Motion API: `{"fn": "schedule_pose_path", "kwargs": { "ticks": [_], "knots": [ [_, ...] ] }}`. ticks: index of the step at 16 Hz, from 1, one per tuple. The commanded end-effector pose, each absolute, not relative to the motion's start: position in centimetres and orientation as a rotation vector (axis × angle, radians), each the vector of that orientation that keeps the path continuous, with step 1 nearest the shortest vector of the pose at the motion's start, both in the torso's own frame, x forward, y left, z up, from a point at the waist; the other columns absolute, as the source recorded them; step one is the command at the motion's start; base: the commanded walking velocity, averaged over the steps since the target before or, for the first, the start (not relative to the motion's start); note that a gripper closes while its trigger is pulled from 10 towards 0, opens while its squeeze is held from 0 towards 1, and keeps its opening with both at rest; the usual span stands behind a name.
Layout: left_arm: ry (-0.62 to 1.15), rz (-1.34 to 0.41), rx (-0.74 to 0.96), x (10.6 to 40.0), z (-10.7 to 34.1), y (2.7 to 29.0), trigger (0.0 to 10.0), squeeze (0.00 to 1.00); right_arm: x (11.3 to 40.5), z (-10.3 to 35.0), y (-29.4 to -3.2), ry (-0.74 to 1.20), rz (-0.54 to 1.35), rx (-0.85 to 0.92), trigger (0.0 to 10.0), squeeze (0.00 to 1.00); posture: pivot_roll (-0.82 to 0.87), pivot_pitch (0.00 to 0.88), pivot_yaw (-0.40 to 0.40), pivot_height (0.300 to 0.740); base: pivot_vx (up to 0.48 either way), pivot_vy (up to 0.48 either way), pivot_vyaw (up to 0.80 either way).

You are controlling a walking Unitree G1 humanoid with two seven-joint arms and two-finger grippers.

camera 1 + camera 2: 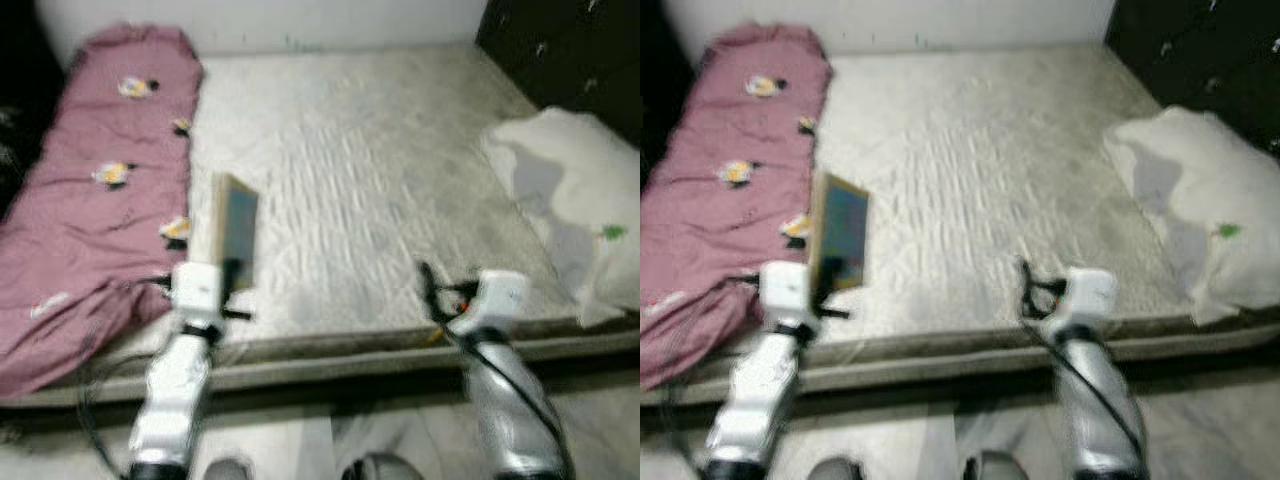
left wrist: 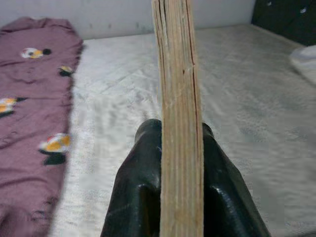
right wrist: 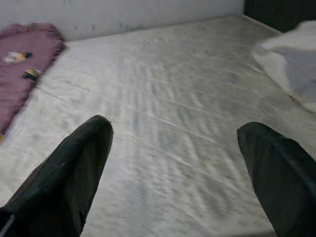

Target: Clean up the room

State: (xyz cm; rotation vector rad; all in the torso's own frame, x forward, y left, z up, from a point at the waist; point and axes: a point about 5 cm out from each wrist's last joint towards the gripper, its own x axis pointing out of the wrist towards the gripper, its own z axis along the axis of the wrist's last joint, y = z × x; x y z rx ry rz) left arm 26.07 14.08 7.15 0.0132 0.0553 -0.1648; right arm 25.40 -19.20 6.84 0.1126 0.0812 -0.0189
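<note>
**Wooden-edged book held over the bed's near edge**

Wood-coloured along its edge and blue-green on its face, a thin book (image 1: 236,228) stands upright in the left gripper (image 2: 180,163), whose two black fingers pinch it from either side. It hangs above the near left part of the mattress (image 1: 380,180), just beside the pink blanket (image 1: 95,190) that lies along the bed's left side. The right gripper (image 3: 177,168) hovers over the near edge of the mattress with its fingers spread wide and nothing between them. A white pillow (image 1: 575,190) lies at the bed's right edge, near the dark headboard (image 1: 565,45).

The step in hand looks like carrying the book off the bed. Next it needs a proper resting place, which is not yet in sight, so the robot probably must turn away while keeping its hold firm. Both eye views are blurred.
</note>
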Motion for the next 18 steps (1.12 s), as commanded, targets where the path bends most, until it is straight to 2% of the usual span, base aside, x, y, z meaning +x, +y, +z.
{"fn": "schedule_pose_path", "kwargs": {
  "ticks": [1,5,12,18],
  "knots": [
    [0.013,-0.167,0.030,26.21,8.07,14.46,10.0,0.00,25.51,6.99,-18.78,0.075,-0.005,0.116,10.0,0.00,-0.05,0.081,0.030,0.740,0.000,-0.334,0.00],
    [0.017,-0.165,0.030,26.19,8.01,14.50,10.0,0.00,25.53,6.75,-18.67,0.082,-0.001,0.113,10.0,0.00,-0.05,0.072,0.029,0.740,0.000,-0.327,0.00],
    [-0.009,-0.205,0.003,26.02,8.37,14.12,10.0,0.00,25.49,6.78,-18.71,0.080,0.001,0.107,10.0,0.00,-0.05,0.074,0.027,0.740,0.000,0.000,0.00],
    [-0.012,-0.227,-0.009,25.98,8.41,13.89,10.0,0.00,25.49,6.82,-18.75,0.080,0.001,0.104,10.0,0.00,-0.05,0.076,0.027,0.740,0.287,0.000,0.00]
  ]
}}
